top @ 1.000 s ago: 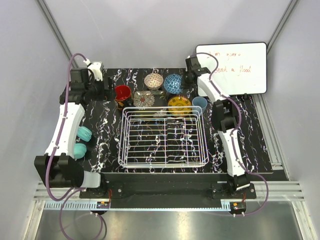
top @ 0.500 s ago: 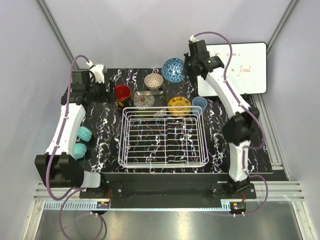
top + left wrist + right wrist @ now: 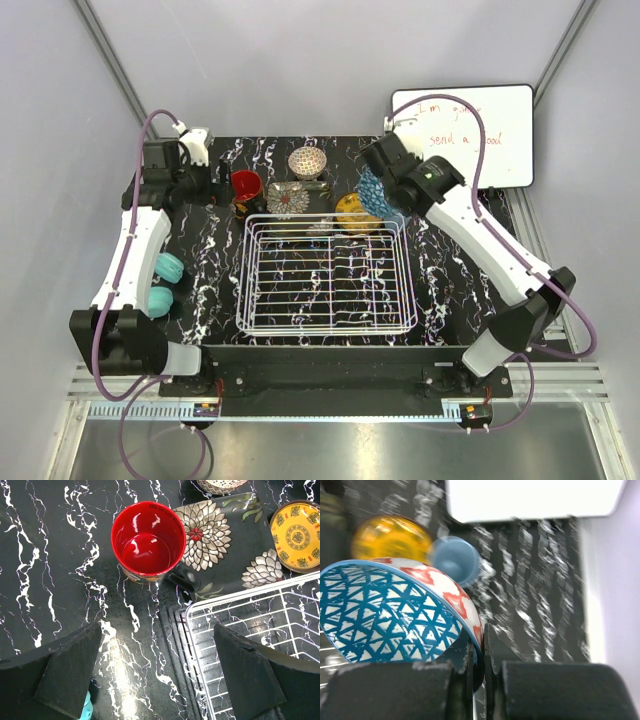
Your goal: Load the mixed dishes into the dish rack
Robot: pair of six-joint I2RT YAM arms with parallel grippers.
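My right gripper (image 3: pixel 481 645) is shut on the rim of the blue patterned bowl (image 3: pixel 390 615), which is tilted on edge. In the top view the bowl (image 3: pixel 370 190) hangs over the far right corner of the white wire dish rack (image 3: pixel 325 275). The yellow plate (image 3: pixel 390 537) and light blue cup (image 3: pixel 455 560) sit beyond it. My left gripper (image 3: pixel 160 655) is open above the mat, by the rack's far left corner (image 3: pixel 250 625). Ahead of it stand the red mug (image 3: pixel 148 542) and floral saucer (image 3: pixel 220 545). The beige bowl (image 3: pixel 307 161) is at the back.
A whiteboard (image 3: pixel 480 130) with red writing leans at the back right. Two teal rounded objects (image 3: pixel 168 267) lie left of the rack, beside my left arm. The black marbled mat (image 3: pixel 215 270) covers the table.
My right arm lifted the blue bowl from the back of the table, raised it high, then swung it toward the rack's far right corner. The left arm stayed put.
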